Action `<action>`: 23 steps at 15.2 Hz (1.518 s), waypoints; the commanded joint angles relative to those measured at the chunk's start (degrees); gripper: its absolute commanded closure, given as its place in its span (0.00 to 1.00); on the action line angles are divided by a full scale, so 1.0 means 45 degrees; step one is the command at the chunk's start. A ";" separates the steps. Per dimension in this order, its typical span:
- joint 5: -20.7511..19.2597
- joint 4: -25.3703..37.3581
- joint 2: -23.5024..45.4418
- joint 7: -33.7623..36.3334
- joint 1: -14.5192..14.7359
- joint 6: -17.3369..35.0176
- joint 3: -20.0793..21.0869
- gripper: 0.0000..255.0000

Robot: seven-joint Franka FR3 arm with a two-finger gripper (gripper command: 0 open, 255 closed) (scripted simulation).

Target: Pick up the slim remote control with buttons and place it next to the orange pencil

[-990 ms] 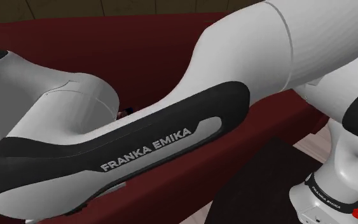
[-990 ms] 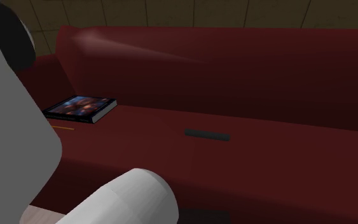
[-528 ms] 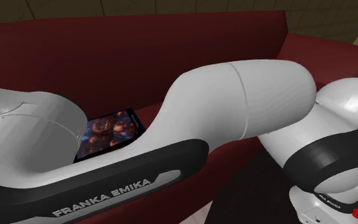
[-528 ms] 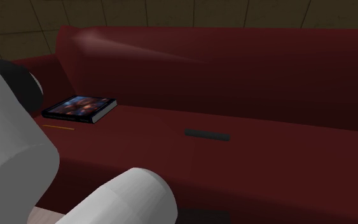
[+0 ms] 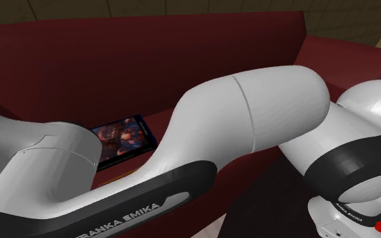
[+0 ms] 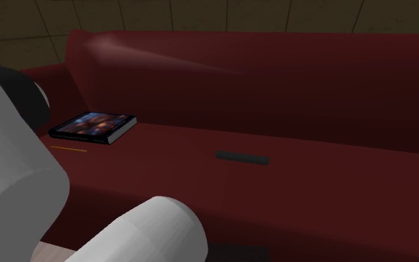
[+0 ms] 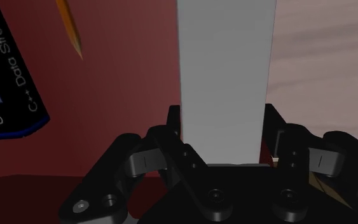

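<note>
Red sofa (image 6: pixel 274 89), remote (image 6: pixel 241 158), pencil (image 7: pixel 69 25), seemingly C++ book (image 7: pixel 12 89)

You read "RANKA EMIKA" in white letters on the arm (image 5: pixel 250 122), its first letter cut off. The book (image 7: pixel 9 70) reads "C++ Data Structu" along its spine, cut off at the edge.

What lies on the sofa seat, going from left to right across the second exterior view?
Book → remote. The pencil lies just in front of the book and overlaps it sideways, so it has no clear place in the order.
</note>
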 commanded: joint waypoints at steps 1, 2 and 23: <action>0.0002 -0.0231 0.0073 0.0022 0.0006 0.0360 0.0008 1.00; 0.0000 -0.0330 0.0114 0.0031 0.0006 0.0498 0.0008 1.00; 0.0006 0.0460 -0.0157 0.0025 0.0063 -0.0565 0.0016 0.00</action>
